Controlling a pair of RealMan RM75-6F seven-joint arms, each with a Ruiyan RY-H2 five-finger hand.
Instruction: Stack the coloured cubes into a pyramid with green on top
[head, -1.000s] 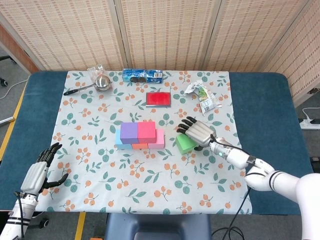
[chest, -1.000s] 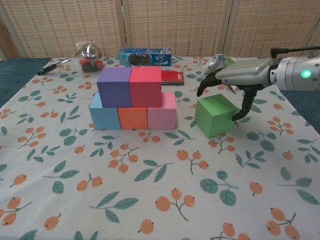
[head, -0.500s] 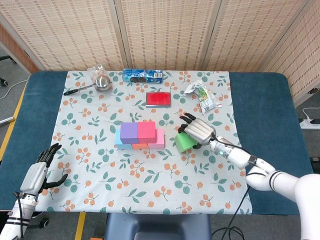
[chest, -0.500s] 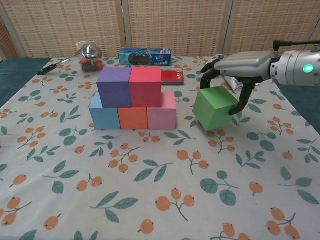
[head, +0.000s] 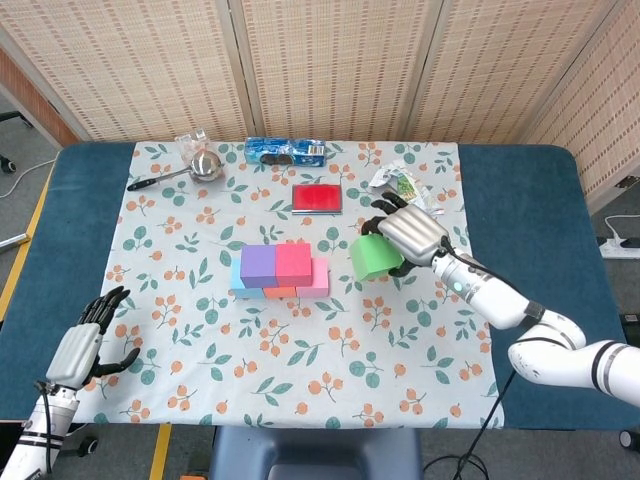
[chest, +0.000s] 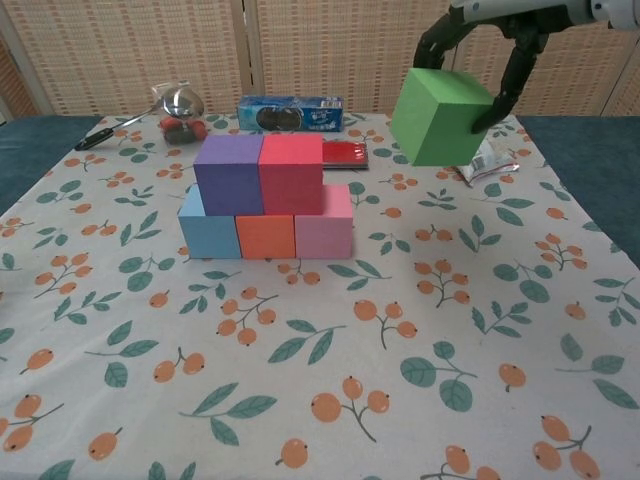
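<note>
My right hand (head: 413, 233) (chest: 492, 22) grips the green cube (head: 373, 258) (chest: 441, 116) and holds it in the air, to the right of the stack and above its top. The stack has a blue cube (chest: 207, 236), an orange cube (chest: 265, 237) and a pink cube (chest: 325, 229) in the bottom row. A purple cube (head: 258, 265) (chest: 228, 174) and a red cube (head: 293, 263) (chest: 291, 172) sit side by side on them. My left hand (head: 82, 347) hovers open by the front left table edge, far from the cubes.
Behind the stack lie a flat red box (head: 317, 198), a blue biscuit pack (head: 285, 151), a metal ladle (head: 190, 169) and snack packets (head: 409, 195). The floral cloth (head: 300, 350) covers the table's middle.
My right hand has lifted the green cube off the cloth, up and a little back. The stack and my left hand have barely moved.
</note>
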